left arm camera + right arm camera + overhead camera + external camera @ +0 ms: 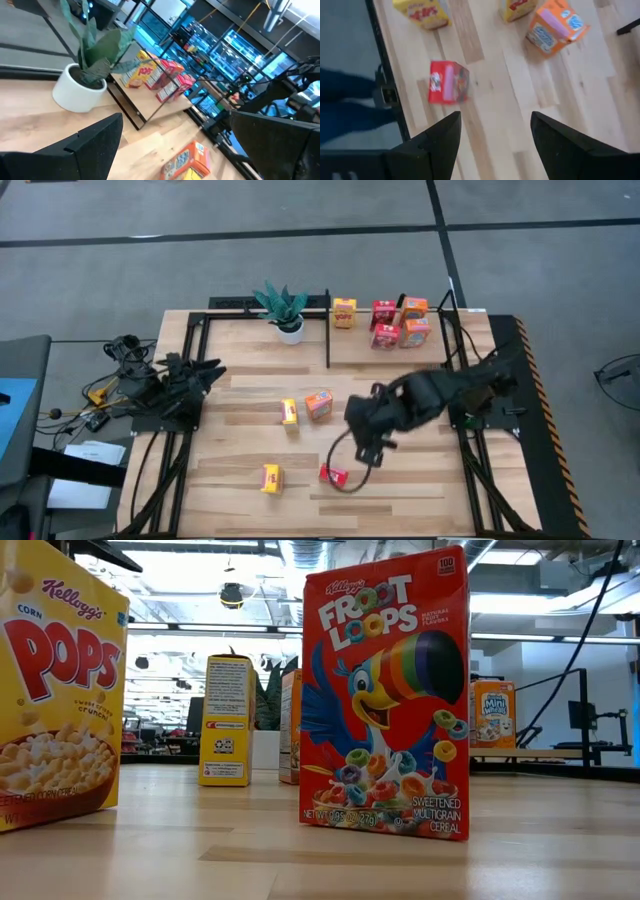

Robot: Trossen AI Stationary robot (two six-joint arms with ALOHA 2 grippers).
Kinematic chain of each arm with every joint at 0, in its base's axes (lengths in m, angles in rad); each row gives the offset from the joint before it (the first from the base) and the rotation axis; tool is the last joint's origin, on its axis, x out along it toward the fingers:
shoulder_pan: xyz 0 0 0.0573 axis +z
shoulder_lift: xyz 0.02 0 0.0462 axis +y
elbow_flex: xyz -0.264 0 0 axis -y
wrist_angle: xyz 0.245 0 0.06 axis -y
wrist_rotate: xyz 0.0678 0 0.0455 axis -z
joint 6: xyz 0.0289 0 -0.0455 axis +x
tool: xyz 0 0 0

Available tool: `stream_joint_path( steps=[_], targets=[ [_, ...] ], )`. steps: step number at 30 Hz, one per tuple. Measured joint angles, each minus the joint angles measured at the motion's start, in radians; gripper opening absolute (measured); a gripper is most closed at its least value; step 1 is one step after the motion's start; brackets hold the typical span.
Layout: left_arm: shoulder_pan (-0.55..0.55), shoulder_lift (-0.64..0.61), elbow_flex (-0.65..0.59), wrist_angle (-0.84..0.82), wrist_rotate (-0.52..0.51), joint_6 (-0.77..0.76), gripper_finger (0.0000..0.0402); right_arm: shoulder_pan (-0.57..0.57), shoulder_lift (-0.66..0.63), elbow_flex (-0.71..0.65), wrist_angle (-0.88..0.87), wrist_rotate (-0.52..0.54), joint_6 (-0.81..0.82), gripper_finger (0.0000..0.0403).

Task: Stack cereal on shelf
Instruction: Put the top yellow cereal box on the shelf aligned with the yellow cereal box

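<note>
Several small cereal boxes stand on the shelf (400, 352) at the far right: a yellow one (344, 312), red ones (383, 312) and orange ones (415, 331). Loose on the table stand a yellow box (289, 412), an orange box (319, 404), another yellow box (271, 478) and a red box (333, 475), which also shows in the right wrist view (448, 82). My right gripper (372, 450) (495, 135) hovers open and empty just right of and above the red box. My left gripper (212, 372) (175, 150) waits open at the table's left.
A potted green plant (288, 312) stands at the far middle, left of the shelf's black post (328, 330). In the low view the red box (385, 695) and a yellow box (55, 690) stand upright close to the camera. Black rails run along both table sides.
</note>
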Motion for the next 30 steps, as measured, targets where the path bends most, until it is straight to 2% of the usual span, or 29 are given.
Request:
stream_joint_path(
  steps=[5,14,20,26,30],
  targets=[
    [0.0,0.0,0.0,-0.003,0.05,-0.044,0.0359,0.065,0.079,-0.002,0.012,0.018,0.05,0.0266],
    [0.0,0.0,0.0,-0.045,0.086,-0.126,0.0359,0.117,0.172,-0.002,0.104,0.02,-0.023,0.0266],
    [0.0,0.0,0.0,-0.057,0.142,-0.173,0.0359,0.124,0.218,0.001,0.252,0.035,-0.033,0.0266],
    [0.0,0.001,0.0,-0.056,0.229,-0.188,0.0359,0.098,0.258,0.001,0.416,0.071,-0.193,0.0266],
    [0.0,0.002,0.0,-0.061,0.273,-0.247,0.0359,0.04,0.252,0.001,0.411,0.097,-0.334,0.0266]
  ],
)
